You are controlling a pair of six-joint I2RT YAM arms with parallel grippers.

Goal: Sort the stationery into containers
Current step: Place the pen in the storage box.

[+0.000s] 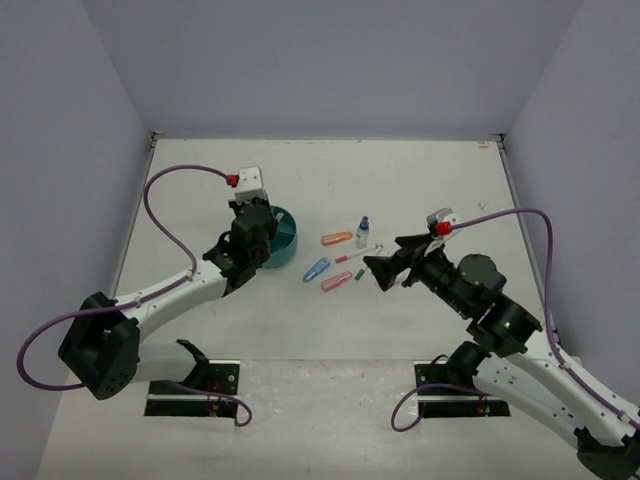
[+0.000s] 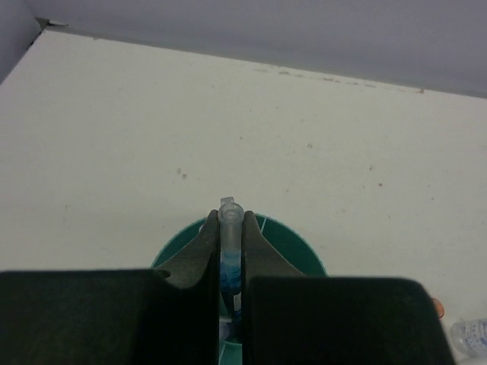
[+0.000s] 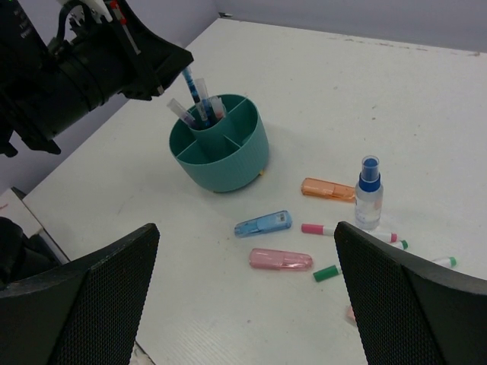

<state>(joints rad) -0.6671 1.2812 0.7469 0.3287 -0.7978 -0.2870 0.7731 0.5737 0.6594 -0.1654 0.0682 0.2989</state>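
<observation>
We see the left gripper (image 2: 230, 226) clamped on a thin blue pen with a clear cap (image 2: 230, 255). It holds the pen nearly upright over the round teal plastic organizer (image 3: 228, 171). The pen's lower end dips into the small cup section (image 3: 204, 122) in the middle, where a few other clear and blue pens (image 3: 215, 106) stand leaning.

Our right gripper (image 1: 385, 265) hangs above the table with its fingers (image 3: 91, 296) wide apart, holding nothing. Below it, loose on the white table (image 3: 380, 91) and well apart from the organizer, lie:

- a stubby light-blue marker (image 3: 262, 223)
- a pink marker (image 3: 280, 259)
- an orange marker (image 3: 327, 188)
- a green-capped white pen (image 3: 326, 273)
- a pink-tipped white pen (image 3: 316, 228)

A small clear bottle with a blue cap (image 3: 369, 194) stands upright just beside the orange marker.
</observation>
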